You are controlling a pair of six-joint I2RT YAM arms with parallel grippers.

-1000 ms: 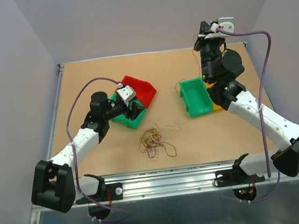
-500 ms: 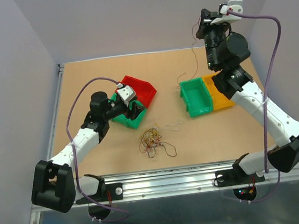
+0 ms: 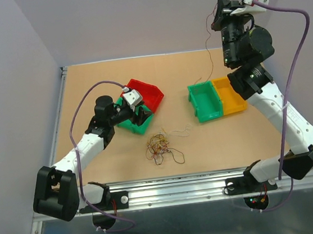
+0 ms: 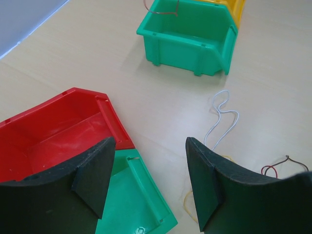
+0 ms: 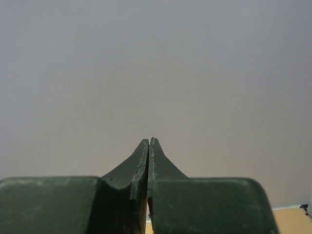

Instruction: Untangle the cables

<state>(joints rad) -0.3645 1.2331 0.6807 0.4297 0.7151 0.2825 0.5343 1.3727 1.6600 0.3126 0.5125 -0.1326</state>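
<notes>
The cables (image 3: pixel 159 148) lie in a small loopy tangle of yellow, orange-red and dark wires on the table in front of the arms. A whitish wire (image 3: pixel 178 131) lies loose just right of the tangle and also shows in the left wrist view (image 4: pixel 222 114). My right gripper (image 3: pixel 217 15) is raised high at the back right, shut (image 5: pixel 148 141) on one thin red wire (image 3: pixel 207 46) that hangs down to the right green bin (image 3: pixel 204 101). My left gripper (image 3: pixel 142 114) is open and empty (image 4: pixel 149 141) above the left green bin (image 4: pixel 131 195).
A red bin (image 3: pixel 145 94) sits against the left green bin (image 3: pixel 135 125). A yellow bin (image 3: pixel 231 100) stands against the right green bin, which also shows in the left wrist view (image 4: pixel 190 34). Metal rails edge the table at the left and front.
My right arm has risen and swung back to the right, lifting the thin wire higher above the right green bin and uncovering the yellow bin. The left arm and the tangle have not moved.
</notes>
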